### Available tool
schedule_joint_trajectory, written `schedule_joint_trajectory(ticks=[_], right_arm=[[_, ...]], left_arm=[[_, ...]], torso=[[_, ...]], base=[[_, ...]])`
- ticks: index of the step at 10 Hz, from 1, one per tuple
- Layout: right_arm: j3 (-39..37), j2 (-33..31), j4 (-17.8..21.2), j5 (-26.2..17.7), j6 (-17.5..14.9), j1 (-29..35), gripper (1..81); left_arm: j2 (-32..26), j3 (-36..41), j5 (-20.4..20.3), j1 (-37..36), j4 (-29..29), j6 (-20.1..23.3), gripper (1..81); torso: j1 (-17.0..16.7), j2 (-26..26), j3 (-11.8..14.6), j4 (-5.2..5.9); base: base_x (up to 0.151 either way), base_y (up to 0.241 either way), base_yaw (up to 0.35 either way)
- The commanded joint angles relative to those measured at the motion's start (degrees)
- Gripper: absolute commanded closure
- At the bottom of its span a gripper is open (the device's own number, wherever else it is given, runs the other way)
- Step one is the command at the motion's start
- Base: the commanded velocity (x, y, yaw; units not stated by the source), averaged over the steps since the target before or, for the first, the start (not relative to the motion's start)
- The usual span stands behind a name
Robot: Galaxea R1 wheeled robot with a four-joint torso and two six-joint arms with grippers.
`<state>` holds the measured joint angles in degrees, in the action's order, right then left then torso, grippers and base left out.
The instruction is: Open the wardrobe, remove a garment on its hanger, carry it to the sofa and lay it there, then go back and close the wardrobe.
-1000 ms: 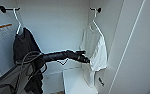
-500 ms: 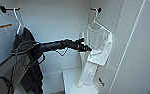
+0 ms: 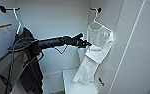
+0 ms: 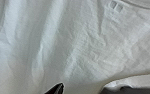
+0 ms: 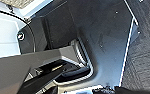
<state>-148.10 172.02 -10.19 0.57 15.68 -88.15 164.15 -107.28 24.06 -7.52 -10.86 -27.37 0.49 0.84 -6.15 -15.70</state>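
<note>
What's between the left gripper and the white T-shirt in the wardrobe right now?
Nothing visible. The left gripper has reached the white T-shirt hanging on its hanger; the left wrist view shows only cloth close ahead. The black shirt hangs off to the side.

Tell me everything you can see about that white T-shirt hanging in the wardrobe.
The white T-shirt is thin, crinkled fabric with short sleeves. It hangs on a white hanger hooked on a dark peg at the right side of the open wardrobe. Its lower part trails onto a white shelf. The left pincer sits right at its edge; the left wrist view shows the cloth close up. Whether it is gripped cannot be told.
</note>
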Motion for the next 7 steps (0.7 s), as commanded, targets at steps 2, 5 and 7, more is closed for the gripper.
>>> schedule_joint_trajectory(ticks=[2,5,7], right_arm=[[0.28,0.37,0.0,-3.21,0.06,2.23,1.0],[0.28,0.8,-0.09,-3.21,0.06,2.32,1.0],[0.19,0.8,0.0,-3.21,0.06,2.23,1.0]], left_arm=[[-4.87,4.17,-8.67,-11.24,-0.65,-8.91,1.0],[-5.85,4.97,-12.09,-11.33,-0.65,-11.73,1.0],[-5.49,4.88,-14.31,-12.64,-0.65,-13.59,1.0]], torso=[[0.0,0.0,-0.02,0.0],[0.0,0.0,-0.02,0.0],[0.0,0.0,-0.02,0.0]], base=[[0.0,0.0,0.0],[0.0,0.0,0.0],[0.0,0.0,0.0]])
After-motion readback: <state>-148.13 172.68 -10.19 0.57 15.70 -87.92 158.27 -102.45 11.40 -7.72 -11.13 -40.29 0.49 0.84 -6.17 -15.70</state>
